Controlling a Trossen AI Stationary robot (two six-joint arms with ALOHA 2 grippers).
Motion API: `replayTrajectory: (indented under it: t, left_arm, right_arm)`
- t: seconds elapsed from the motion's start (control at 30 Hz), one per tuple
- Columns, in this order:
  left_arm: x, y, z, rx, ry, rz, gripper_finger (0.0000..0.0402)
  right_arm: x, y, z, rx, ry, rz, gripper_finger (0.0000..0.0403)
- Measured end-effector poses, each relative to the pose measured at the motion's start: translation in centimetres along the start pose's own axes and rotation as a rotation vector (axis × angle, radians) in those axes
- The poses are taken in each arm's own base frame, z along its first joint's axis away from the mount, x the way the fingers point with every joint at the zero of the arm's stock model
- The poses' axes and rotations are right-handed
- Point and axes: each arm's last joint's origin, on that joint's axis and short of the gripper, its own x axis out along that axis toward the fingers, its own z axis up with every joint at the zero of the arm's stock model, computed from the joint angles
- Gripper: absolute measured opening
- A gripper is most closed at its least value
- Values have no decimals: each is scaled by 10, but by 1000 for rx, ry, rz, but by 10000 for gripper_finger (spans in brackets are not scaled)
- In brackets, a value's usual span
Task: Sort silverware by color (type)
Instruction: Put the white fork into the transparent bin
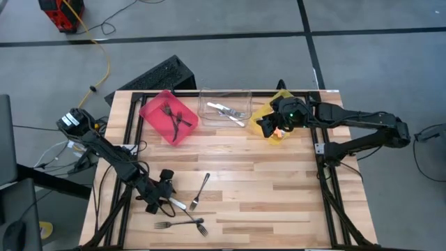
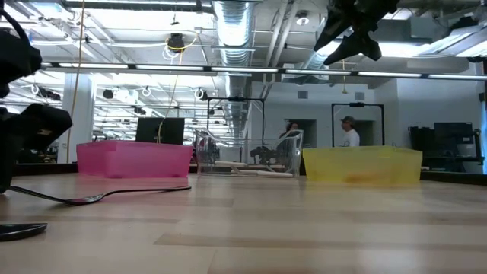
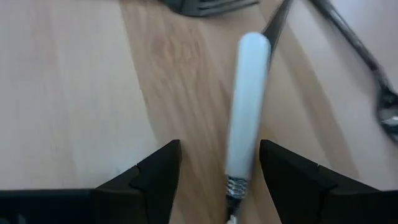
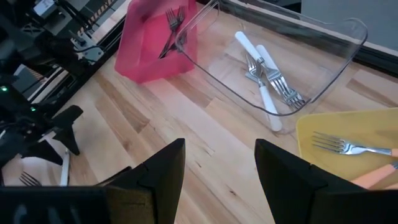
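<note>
A white-handled fork lies on the wooden table near its front left; its handle runs between the fingers of my open left gripper, which stands low over it without visibly touching it. Three dark forks lie close by. The red bin holds dark forks, the clear bin white-handled forks, and the yellow bin a silver fork and orange handles. My right gripper hangs open above the yellow bin, with nothing between its fingers.
The three bins stand in a row along the table's far edge, red at the left, clear in the middle, yellow at the right. The bare wood between the bins and the loose forks is free. People show in the room behind the table in the low view.
</note>
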Motion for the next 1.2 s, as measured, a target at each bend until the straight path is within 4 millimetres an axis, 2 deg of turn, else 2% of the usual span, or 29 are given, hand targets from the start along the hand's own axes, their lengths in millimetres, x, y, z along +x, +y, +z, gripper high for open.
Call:
replayTrajectory:
  t: [0.27,0.6,0.9,1.07,1.2]
  left_arm:
    - [13,-2,1,-11,-10,18,198]
    - [20,-3,-2,29,20,19,118]
    - [21,-3,-2,-50,19,13,31]
    - [21,-3,-1,-65,0,8,30]
    - [21,-4,0,-163,-10,17,32]
  right_arm:
    - [0,0,0,-1,2,-2,218]
    - [0,0,0,3,-1,1,218]
    - [0,1,1,6,-12,10,218]
    - [0,1,2,38,-19,16,218]
    - [0,4,4,57,-44,41,218]
